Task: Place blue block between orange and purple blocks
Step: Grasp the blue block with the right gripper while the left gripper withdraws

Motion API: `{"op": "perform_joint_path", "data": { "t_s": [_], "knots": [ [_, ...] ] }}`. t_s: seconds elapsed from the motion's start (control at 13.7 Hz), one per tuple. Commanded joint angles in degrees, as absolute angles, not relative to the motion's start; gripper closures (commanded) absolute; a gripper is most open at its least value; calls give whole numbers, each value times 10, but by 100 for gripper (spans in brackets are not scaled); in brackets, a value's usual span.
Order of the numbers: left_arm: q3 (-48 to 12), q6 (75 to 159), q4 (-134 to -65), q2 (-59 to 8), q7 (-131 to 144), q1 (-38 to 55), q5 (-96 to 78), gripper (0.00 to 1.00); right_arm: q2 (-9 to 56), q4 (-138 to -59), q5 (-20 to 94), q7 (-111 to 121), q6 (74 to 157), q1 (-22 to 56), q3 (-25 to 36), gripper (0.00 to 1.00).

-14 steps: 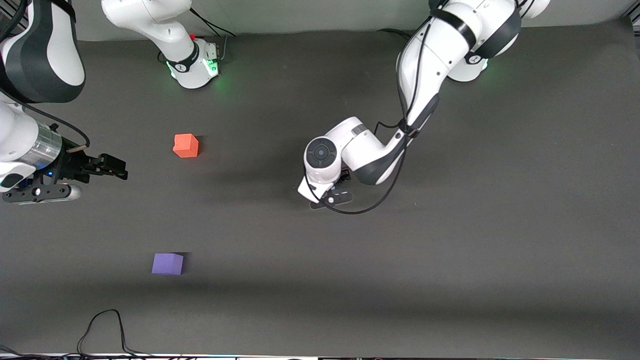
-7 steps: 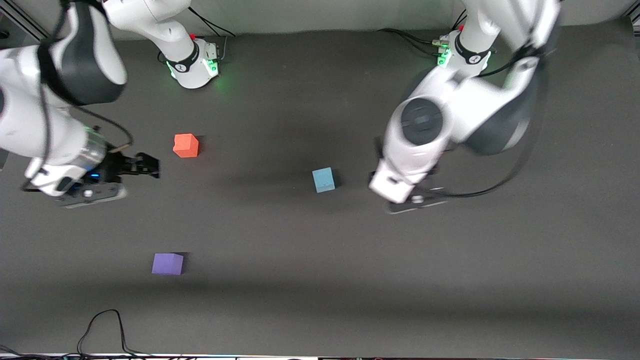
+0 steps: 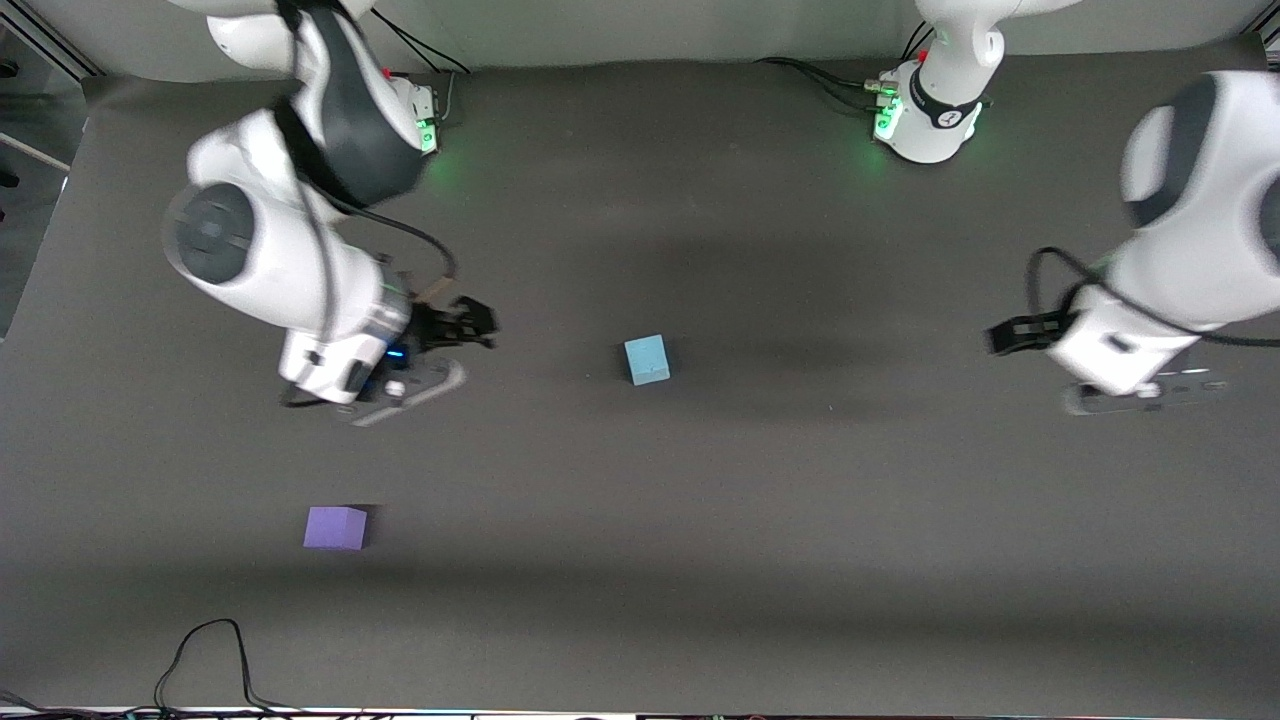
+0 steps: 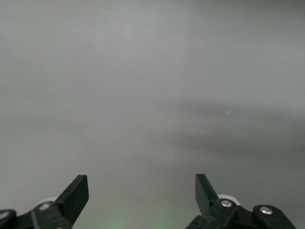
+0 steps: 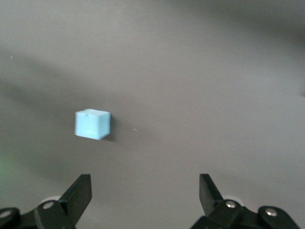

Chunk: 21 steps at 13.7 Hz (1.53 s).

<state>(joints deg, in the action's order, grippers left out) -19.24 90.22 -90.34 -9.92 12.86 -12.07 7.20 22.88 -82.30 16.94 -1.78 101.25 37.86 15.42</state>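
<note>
The blue block (image 3: 647, 359) sits on the dark table near its middle, and it also shows in the right wrist view (image 5: 93, 124). The purple block (image 3: 335, 527) lies nearer the front camera, toward the right arm's end. The orange block is hidden under the right arm. My right gripper (image 3: 478, 324) is open and empty over the table, apart from the blue block, on the right arm's side of it; its fingers (image 5: 76, 195) frame bare table. My left gripper (image 3: 1003, 337) is open and empty over bare table toward the left arm's end, as the left wrist view (image 4: 142, 191) also shows.
A black cable (image 3: 210, 655) loops on the table at the edge nearest the front camera, toward the right arm's end. The two arm bases (image 3: 925, 110) stand along the edge farthest from the front camera.
The left arm has swung away from over the blue block toward its own end of the table, uncovering the block. The right arm has swung in over the orange block, toward the blue block.
</note>
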Motion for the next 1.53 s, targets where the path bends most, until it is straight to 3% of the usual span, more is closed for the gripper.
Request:
{"op": "perform_joint_path", "data": {
  "t_s": [0.0, 0.29, 0.58, 0.66, 0.88, 1.46],
  "knots": [
    [-197, 888, -929, -53, 63, -164, 63, 0, 350, -699, 192, -77, 1010, 420, 157, 0],
    [-169, 872, -930, -43, 51, -168, 69, 0, 416, -692, 191, -105, 1083, 475, 156, 0],
    [15, 919, -1011, 16, 51, 8, 69, 0, 468, -709, 186, -155, 1167, 525, 156, 0],
    [32, 942, -1044, 38, 51, 28, 69, 0, 487, -709, 184, -151, 1172, 539, 156, 0],
    [39, 944, -1052, 45, 52, 34, 61, 0, 515, -715, 150, -149, 1173, 561, 156, 0],
    [42, 923, -1030, 40, 58, 40, 40, 0, 511, -765, 141, -116, 1174, 568, 156, 0]
  ]
}}
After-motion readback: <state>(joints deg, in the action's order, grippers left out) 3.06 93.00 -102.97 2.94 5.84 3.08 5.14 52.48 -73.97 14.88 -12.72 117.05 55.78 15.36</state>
